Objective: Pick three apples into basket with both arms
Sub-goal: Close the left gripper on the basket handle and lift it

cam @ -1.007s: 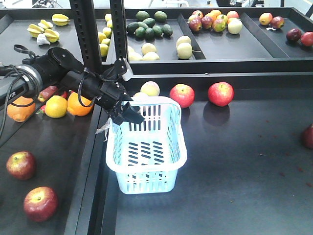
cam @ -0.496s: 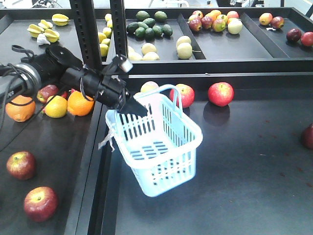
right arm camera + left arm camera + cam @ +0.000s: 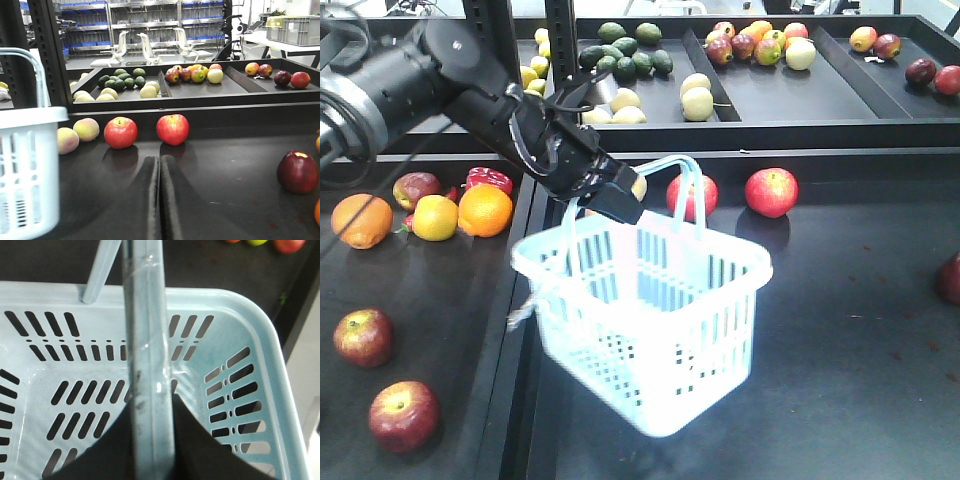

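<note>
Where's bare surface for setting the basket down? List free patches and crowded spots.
Widest bare patch: the dark tabletop right of the basket, bordered by the red apple behind and the dark red apple at the right edge. Crowded: around the oranges and in the back bins.

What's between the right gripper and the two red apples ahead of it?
Nothing visible: bare table runs from the shut right gripper to the left apple and right apple. The basket is off to one side.
</note>
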Motion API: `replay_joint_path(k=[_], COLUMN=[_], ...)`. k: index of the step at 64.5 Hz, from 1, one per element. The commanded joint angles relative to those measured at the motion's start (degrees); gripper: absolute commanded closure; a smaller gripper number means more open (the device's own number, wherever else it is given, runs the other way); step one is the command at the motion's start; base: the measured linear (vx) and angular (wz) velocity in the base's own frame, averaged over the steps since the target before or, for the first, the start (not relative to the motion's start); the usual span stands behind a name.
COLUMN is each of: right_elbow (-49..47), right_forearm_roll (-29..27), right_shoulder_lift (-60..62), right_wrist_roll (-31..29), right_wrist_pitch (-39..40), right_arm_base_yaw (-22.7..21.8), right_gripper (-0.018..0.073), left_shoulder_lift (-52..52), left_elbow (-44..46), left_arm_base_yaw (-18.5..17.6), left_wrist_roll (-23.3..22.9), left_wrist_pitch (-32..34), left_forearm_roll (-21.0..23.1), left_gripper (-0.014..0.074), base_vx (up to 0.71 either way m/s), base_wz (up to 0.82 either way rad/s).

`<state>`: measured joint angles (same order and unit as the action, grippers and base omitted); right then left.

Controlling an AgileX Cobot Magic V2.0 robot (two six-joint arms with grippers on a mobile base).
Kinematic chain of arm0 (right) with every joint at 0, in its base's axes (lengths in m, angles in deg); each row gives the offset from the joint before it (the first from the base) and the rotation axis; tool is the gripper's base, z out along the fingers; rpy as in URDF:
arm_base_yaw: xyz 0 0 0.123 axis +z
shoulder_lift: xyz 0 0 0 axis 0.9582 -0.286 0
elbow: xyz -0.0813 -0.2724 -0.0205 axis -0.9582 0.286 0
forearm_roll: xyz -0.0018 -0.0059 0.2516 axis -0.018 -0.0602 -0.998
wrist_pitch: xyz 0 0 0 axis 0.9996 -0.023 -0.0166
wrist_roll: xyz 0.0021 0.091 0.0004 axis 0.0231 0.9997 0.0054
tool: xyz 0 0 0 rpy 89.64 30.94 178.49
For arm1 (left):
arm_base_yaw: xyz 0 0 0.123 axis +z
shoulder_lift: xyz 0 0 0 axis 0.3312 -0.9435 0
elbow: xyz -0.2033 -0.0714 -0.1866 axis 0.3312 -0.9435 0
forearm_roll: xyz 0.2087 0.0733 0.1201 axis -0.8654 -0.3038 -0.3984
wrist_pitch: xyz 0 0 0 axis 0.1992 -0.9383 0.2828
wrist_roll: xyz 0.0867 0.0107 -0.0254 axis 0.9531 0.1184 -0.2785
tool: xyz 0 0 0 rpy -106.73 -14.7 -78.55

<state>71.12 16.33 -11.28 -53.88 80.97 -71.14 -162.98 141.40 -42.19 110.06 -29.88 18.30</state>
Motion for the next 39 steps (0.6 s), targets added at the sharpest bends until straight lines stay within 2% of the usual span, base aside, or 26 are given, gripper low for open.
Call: replay_joint_path(k=[1, 8, 24, 30, 39], right_elbow=[0.80, 0.80, 0.80, 0.80, 0.80], right_forearm_roll=[0.45, 0.45, 0.45, 0.45, 0.45], right_shoulder_lift=[0.59, 0.59, 0.59, 0.59, 0.59], right_wrist_roll=[-0.29, -0.29, -0.29, -0.29, -0.29], right_wrist_pitch=[4.07, 4.07, 4.07, 4.07, 4.07], right_arm_base_yaw=[-0.47, -0.47, -0.47, -0.47, -0.47], right_gripper=[0.0564, 0.0564, 0.0564, 0.0564, 0.0564], left_shoulder_lift=[6.76, 10.29, 21.37, 26.16, 33.42], left_elbow=[1.73, 0.84, -11.71, -18.26, -27.37], left_arm_base_yaw=[-2.38, -4.19, -5.21, -5.21, -5.21], left_wrist_roll=[-6.85, -10.57, -12.14, -13.23, -17.17], left_wrist_pitch=[-0.44, -0.39, 0.25, 3.29, 12.17], left_forearm_roll=[-3.13, -4.09, -3.82, -3.82, -3.77], left_gripper=[0.0604, 0.0604, 0.0604, 0.0604, 0.0604], base_vx=[0.00, 0.00, 0.00, 0.00, 0.00], base_wz=[0.00, 0.00, 0.00, 0.00, 0.00])
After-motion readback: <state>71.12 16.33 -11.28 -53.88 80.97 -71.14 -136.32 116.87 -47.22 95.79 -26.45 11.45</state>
